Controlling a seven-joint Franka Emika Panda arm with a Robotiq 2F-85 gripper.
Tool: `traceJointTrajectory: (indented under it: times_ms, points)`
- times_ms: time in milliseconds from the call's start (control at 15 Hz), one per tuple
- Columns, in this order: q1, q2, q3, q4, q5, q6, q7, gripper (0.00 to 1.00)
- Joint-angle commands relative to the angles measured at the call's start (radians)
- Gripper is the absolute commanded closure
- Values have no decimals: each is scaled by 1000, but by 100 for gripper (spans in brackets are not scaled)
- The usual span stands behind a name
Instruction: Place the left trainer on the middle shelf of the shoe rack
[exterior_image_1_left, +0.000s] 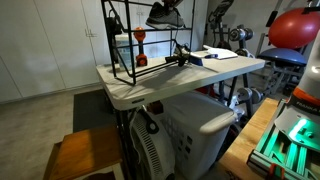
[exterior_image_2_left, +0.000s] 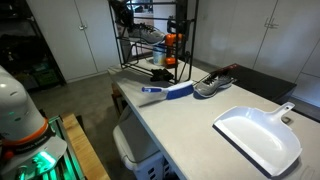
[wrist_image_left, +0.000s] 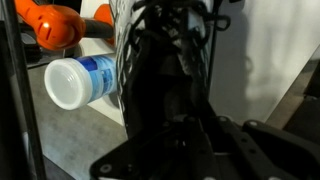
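Left trainer (wrist_image_left: 150, 60) held up inside shoe rack (exterior_image_2_left: 186, 45), clamped in gripper (wrist_image_left: 165, 100), laces seen in wrist view. Whether sole is rested on wire: cannot be told. Rack stood at far corner of counter (exterior_image_2_left: 190, 125). White bottle (wrist_image_left: 78, 80) and orange object (wrist_image_left: 55, 25) seen just beside trainer. Second trainer (exterior_image_2_left: 215, 84) and blue brush (exterior_image_2_left: 168, 92) laid mid-counter. White dustpan (exterior_image_2_left: 258, 135) laid near opposite end.

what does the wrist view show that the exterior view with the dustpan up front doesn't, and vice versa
Only the wrist view: a dark trainer filling the frame. Only the exterior view: the white dustpan, a blue brush and another trainer on the table. Both: a white bottle with a blue label and the orange thing in the shoe rack.
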Motion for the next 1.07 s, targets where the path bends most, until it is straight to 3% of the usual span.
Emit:
traceJointTrajectory:
  times_ms: [0, 400, 467, 533, 667, 1000]
  points:
    - [-18, 32, 15, 36, -14, 5, -30, 98]
    - [-27, 48, 21, 60, -19, -32, -21, 98]
    - [-27, 49, 21, 64, -15, -40, -21, 94]
    - [-28, 50, 22, 66, -18, -45, -21, 66]
    - [-31, 52, 24, 70, -23, -51, -18, 60]
    - [-38, 63, 28, 89, -25, -67, -12, 23]
